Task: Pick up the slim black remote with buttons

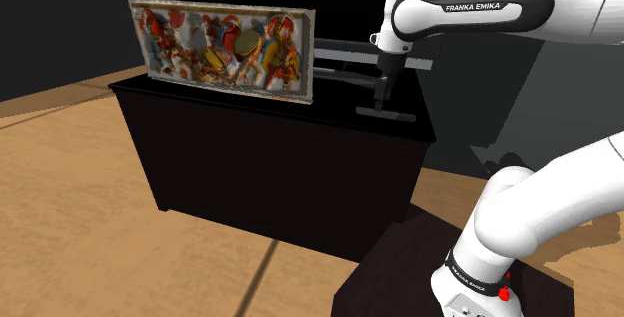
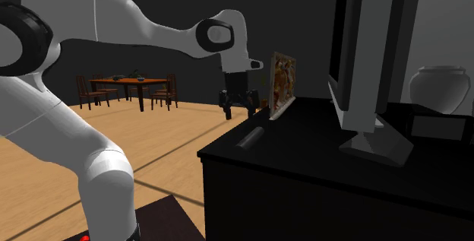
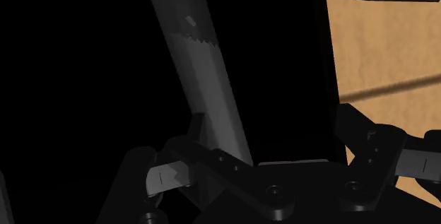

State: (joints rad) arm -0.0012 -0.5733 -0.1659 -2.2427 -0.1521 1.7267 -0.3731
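- In the shoulder view, a long black cabinet (image 1: 250, 165) stands on a wood floor (image 1: 80, 215). A colourful framed picture (image 1: 225, 50) leans upright on the end of its top towards this view's left.
- The white arm (image 1: 470, 10) reaches over the other end of the cabinet, with the gripper (image 1: 383, 98) pointing straight down.
- The remote (image 1: 390, 114) lies flat on the cabinet top right below the gripper, close to the front edge. It looks like a slim dark grey bar. From here it cannot be told whether the fingertips touch it.
- In the second exterior view, the remote lies near the cabinet's front corner, at an angle to the edge, between the corner and the picture.
- The gripper hangs just above the remote's far end. Its two fingers are spread, with a clear gap between them, and they hold nothing.
- A television (image 2: 364, 42) on a grey foot stands on the cabinet towards this view's right, with a pale vase (image 2: 439, 86) behind it. A dining table (image 2: 133, 81) with chairs stands well away across the room.
- In the wrist view, the remote runs away from the gripper as a narrow grey strip on the black top.
- The fingers (image 3: 166, 177) stand wide apart. The remote's near end passes between them, closer to one finger, and is not clasped.
- The wood floor shows beyond the cabinet edge.
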